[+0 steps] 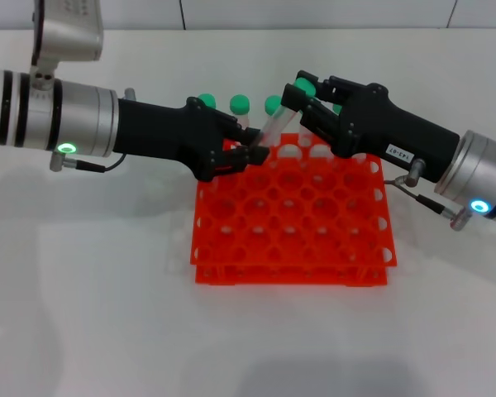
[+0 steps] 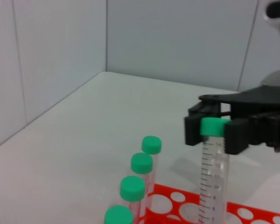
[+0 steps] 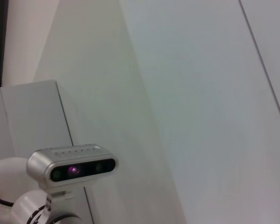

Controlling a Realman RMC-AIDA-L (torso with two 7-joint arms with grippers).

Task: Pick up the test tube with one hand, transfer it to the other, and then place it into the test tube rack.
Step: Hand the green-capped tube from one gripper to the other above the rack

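The test tube [image 1: 273, 122] is tilted above the back row of the orange-red test tube rack [image 1: 291, 274], green cap up. My left gripper [image 1: 251, 154], unlabelled and on the wrist with the green light, is shut on the tube's lower end. My right gripper [image 1: 304, 89], with the white label, is shut on the green cap from the right. In the left wrist view the right gripper's fingers [image 2: 236, 135] flank the cap of the tube [image 2: 212, 173], which hangs over the rack [image 2: 252, 211]. The right wrist view shows none of these.
Other green-capped tubes [image 1: 240, 103] stand in the rack's back row, behind both grippers; the left wrist view shows several of these tubes [image 2: 142, 164] in a line. White tabletop [image 1: 83, 314] surrounds the rack, with a grey wall [image 2: 177, 42] behind.
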